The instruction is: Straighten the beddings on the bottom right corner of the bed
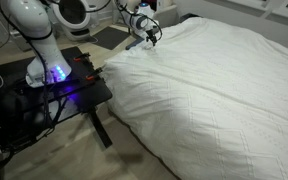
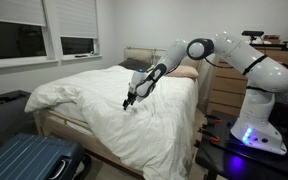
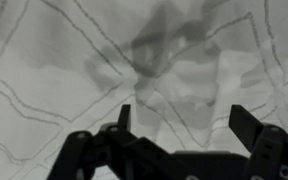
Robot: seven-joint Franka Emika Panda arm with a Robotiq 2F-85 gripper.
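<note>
where the gripper (image 2: pixel 130 102) hangs: close over the beddings (image 2: pixel 89 115), pointing down toward 7 o'clock; whether it touches the fabric cannot be told.
fingers (image 3: pixel 124 118): spread wide in the wrist view, at 6 and 4 o'clock, with nothing between them but creased cloth behind.
beddings: white and quilted, wrinkled, covering the bed (image 2: pixel 56 127) and drooping over its near edge and corner.
arm (image 2: pixel 199 50): stretched from 3 o'clock across the bed toward the centre of an exterior view.
robot stand (image 1: pixel 59 95): black, at 9 o'clock, just beside the bed corner.
suitcase (image 2: pixel 29 160): blue, at 7 o'clock, on the floor near the bed.
dresser (image 2: pixel 222 90): wooden, behind the arm.
</note>
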